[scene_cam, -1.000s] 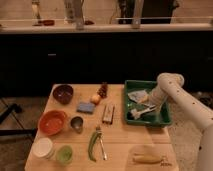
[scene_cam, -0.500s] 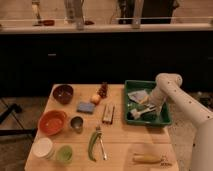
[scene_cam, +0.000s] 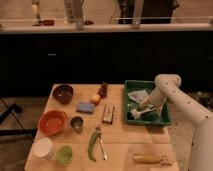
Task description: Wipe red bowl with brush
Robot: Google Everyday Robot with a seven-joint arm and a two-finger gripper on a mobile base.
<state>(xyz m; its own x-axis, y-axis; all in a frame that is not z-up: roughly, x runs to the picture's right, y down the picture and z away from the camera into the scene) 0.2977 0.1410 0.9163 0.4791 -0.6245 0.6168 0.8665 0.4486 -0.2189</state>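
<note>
Still reaching into the green tray [scene_cam: 127, 100] at right of frame with the gripper [scene_cam: 146, 106], fingers standing apart and clamping nothing, as far as can be made out. Noting almost no change against the two earlier views: arm keeping the same bend, gripper staying at the same spot over the tray, tabletop items all lying as before. Locating the brush [scene_cam: 139, 115] inside the tray, just below the gripper, dark head pointing lower left; contact not resolvable. Locating the red bowl [scene_cam: 52, 122] at left of frame, well apart from the tray, beside the metal cup [scene_cam: 76, 123]. Reading this as a pause just before the grasp: brush not yet lifted, wiping not yet begun, whole carry across the table remaining.
</note>
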